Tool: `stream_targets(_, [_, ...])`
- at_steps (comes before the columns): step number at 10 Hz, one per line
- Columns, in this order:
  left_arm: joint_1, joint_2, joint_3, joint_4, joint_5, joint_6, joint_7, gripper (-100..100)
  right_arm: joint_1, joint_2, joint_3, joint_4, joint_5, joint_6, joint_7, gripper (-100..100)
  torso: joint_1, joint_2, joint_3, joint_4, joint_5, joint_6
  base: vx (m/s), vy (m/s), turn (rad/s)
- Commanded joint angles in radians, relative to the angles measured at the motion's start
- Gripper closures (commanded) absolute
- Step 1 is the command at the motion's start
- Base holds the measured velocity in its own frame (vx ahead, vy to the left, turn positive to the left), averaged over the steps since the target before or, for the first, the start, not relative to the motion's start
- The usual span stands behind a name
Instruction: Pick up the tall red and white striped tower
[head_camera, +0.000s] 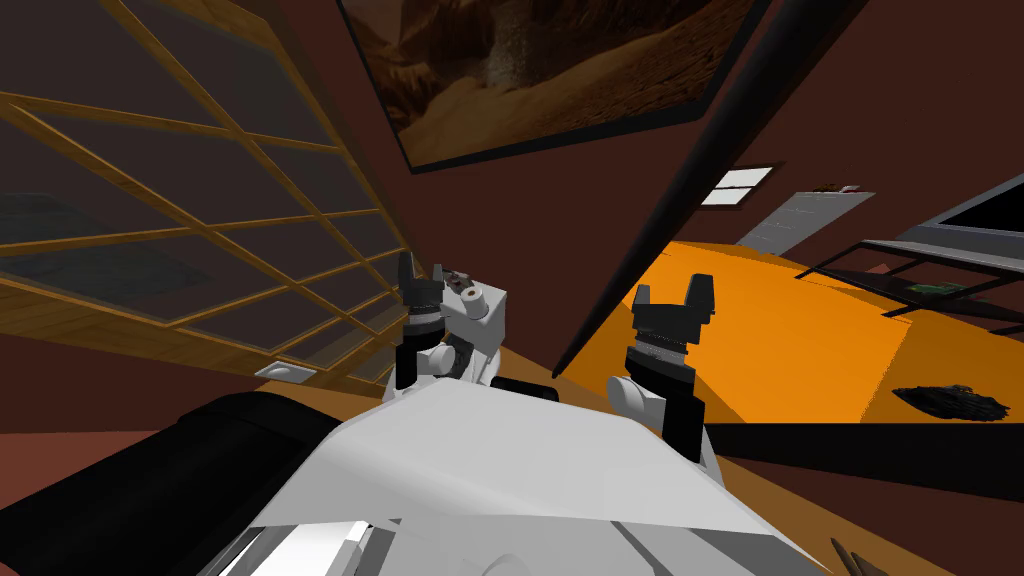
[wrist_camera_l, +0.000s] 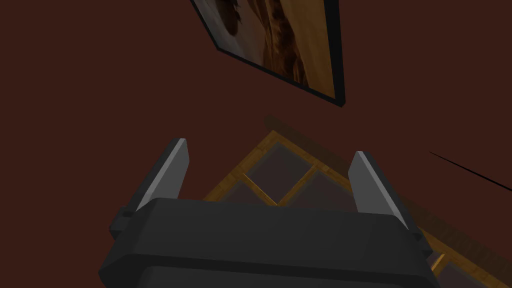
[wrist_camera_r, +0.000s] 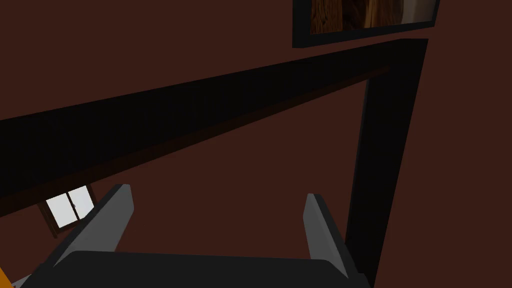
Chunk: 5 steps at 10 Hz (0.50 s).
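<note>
Aloft above the chest, the left gripper (head_camera: 420, 270) stands with its two grey blades spread wide and nothing between them; the left wrist view confirms the gap, with the left gripper (wrist_camera_l: 271, 149) flanked by fingers (wrist_camera_l: 169, 176) set well apart. Just beside it on the other side of the chest, the right gripper (head_camera: 672, 290) is likewise raised and spread, gripping nothing, and the right wrist view shows the right gripper (wrist_camera_r: 216, 192) with its blades parted to the same width.

Behind the left arm, a large window (head_camera: 200, 220) with a wooden lattice slants across a dark maroon wall (head_camera: 330, 90). A framed desert landscape (head_camera: 550, 70) hangs on that wall above both grippers. A black door frame (head_camera: 680, 190) runs diagonally just beyond the right gripper. Through the opening lies a bright orange surface (head_camera: 780, 330), with a dark, jagged object (head_camera: 950, 400) at its near edge and a dark, open-framed shelf unit (head_camera: 930, 265) on its far side. A small bright window (head_camera: 737, 187) and a pale grey panel (head_camera: 805, 220) show farther back. A black rounded mass (head_camera: 150, 470) sits low beside the left arm.

Where the striped tower stands cannot be told.
</note>
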Motion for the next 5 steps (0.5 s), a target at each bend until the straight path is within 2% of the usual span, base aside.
stream_targets(1, [0.002, 0.028, 0.000, 0.003, -0.004, 0.004, -0.004, -100, 0.000, 0.000, 0.000, 0.000, 0.000, 0.000, 0.000, 0, 0.000, 0.000, 0.000, 0.000, 0.000, 0.000, -0.008, 0.006, -0.007])
stream_targets(5, [0.017, 0.106, -0.001, 0.018, -0.025, 0.027, -0.026, -100, 0.000, 0.000, 0.000, 0.000, 0.000, 0.000, 0.000, 0, 0.002, 0.002, 0.001, 0.000, 0.001, 0.000, -0.026, 0.025, -0.021])
